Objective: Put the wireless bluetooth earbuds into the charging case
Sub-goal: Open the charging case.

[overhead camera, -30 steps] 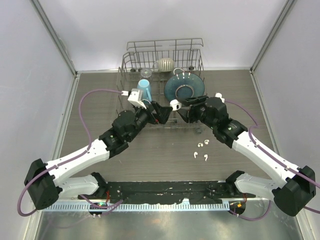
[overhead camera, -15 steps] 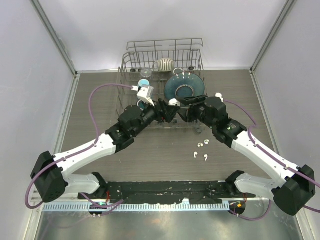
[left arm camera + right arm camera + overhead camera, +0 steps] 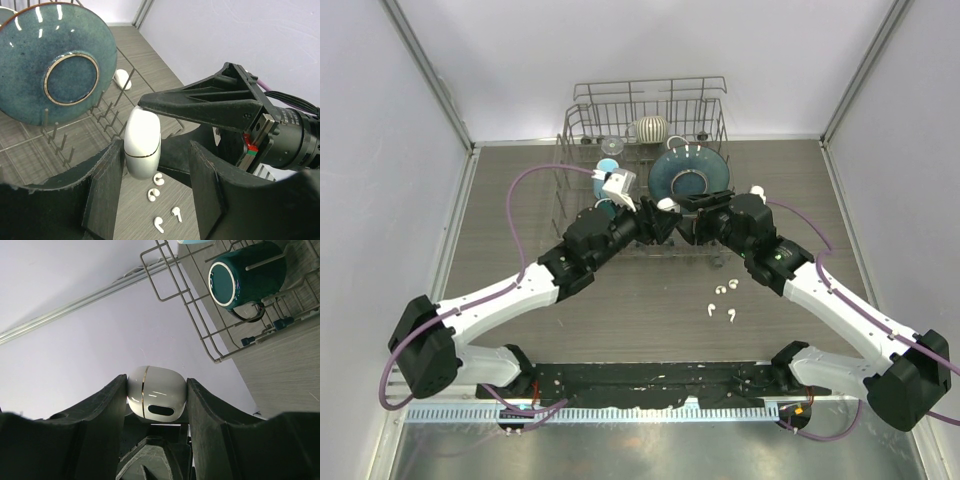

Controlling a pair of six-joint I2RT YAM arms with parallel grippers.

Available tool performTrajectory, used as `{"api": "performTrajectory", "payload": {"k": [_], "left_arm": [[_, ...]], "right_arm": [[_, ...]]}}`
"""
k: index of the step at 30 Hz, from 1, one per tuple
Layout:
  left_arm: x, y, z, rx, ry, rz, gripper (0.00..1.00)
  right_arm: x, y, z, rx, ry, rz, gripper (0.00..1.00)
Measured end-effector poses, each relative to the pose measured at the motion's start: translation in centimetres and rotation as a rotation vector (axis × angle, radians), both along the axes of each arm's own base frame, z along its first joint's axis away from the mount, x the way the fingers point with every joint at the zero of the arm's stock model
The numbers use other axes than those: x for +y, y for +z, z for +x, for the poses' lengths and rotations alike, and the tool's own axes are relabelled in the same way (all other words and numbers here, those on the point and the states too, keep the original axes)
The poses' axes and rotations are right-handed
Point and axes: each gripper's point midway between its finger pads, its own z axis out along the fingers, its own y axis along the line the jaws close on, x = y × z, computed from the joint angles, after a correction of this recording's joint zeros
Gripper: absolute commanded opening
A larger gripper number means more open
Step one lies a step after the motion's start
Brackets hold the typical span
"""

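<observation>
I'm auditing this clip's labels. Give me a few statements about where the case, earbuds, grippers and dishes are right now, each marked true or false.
1. The right gripper clamps the white charging case. True.
2. All four earbuds lie loose on the table. True.
3. The blue bowl lies flat on the table outside the rack. False: it stands on edge in the dish rack.
4. The left gripper holds an earbud. False: its fingers flank the charging case, with a gap on one side, and hold no earbud.
5. The charging case's lid is flipped open. False: its seam is closed.
</observation>
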Motion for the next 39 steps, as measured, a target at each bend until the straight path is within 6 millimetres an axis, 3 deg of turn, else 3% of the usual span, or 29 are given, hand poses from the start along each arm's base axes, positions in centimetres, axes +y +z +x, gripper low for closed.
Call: {"api": "performTrajectory", "payload": {"k": [10, 11, 12, 14, 17, 18, 20, 21, 23, 24, 30, 35, 39], "left_arm": [[-0.2, -0.2, 0.5, -0.012, 0.009, 0.017, 0.33], [-0.2, -0.3, 0.6, -0.011, 0.012, 0.019, 0.29], [-0.1, -0.3, 0.6, -0.010, 0.015, 0.020, 0.14], [-0.1, -0.3, 0.6, -0.011, 0.015, 0.018, 0.00], [-0.2, 0.1, 0.7, -0.013, 0.017, 0.012, 0.00], [-0.2, 0.2, 0.7, -0.018, 0.017, 0.013, 0.00], [-0.1, 0.3, 0.8, -0.024, 0.019, 0.017, 0.00], [-0.1, 0.3, 0.8, -0.026, 0.018, 0.019, 0.00], [0.0, 0.4, 0.8, -0.036, 0.022, 0.026, 0.00], [0.1, 0.4, 0.8, -0.038, 0.025, 0.030, 0.00], [1.3, 0.6, 0.0, -0.082, 0.021, 0.082, 0.00], [3.7, 2.0, -1.5, -0.176, -0.025, 0.113, 0.00], [5.6, 2.6, -2.2, -0.244, -0.063, 0.126, 0.00]], "right_arm": [[0.0, 0.2, 0.0, -0.007, 0.002, 0.006, 0.01], [0.0, 0.3, 0.0, -0.007, 0.002, 0.006, 0.01], [0.0, 0.3, 0.0, -0.009, 0.002, 0.007, 0.01], [0.0, 0.4, 0.0, -0.010, -0.001, 0.008, 0.01], [-0.1, 0.7, 0.1, -0.024, -0.004, 0.012, 0.11], [0.0, 0.8, 0.1, -0.029, -0.002, 0.011, 0.25], [0.0, 1.0, 0.1, -0.041, 0.012, 0.013, 0.39], [0.0, 1.0, 0.1, -0.044, 0.018, 0.011, 0.51], [0.1, 1.1, 0.2, -0.062, 0.042, 0.004, 0.59], [0.2, 1.1, 0.2, -0.078, 0.056, -0.005, 0.84], [0.2, 1.5, -0.2, -0.209, 0.185, -0.120, 0.87], [-0.7, 2.6, 0.1, -0.319, 0.279, -0.195, 0.88], [0.2, 2.0, -0.9, -0.333, 0.393, -0.183, 0.88]]}}
